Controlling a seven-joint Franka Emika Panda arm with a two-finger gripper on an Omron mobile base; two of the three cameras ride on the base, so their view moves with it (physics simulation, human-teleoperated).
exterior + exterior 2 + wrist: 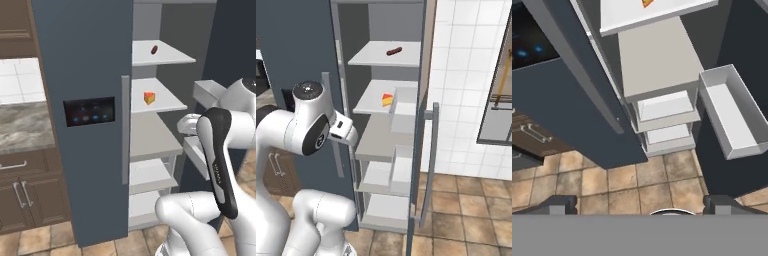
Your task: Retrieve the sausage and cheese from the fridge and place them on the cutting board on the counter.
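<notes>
1. In the left base view, the fridge [85, 75] stands with its right door swung open and both targets untouched inside: the sausage [154, 49] lies on the top shelf at about one o'clock, the cheese [149, 97] on the shelf below it. The counter [22, 125] runs off at nine o'clock. My arm is folded at four o'clock, elbow raised, short of the shelves.
2. In the right base view, the sausage [394, 51] sits at twelve o'clock and the cheese [387, 100] just under it, near the door bins. My forearm points toward the shelves from nine o'clock. I judge nothing has been fetched yet; both pickups and both placements remain.
3. In the hand view, my fingers [644, 204] are spread wide and empty at six o'clock, aimed down at the lower shelves and tiled floor; a sliver of cheese [647, 2] peeks in at twelve o'clock.
</notes>
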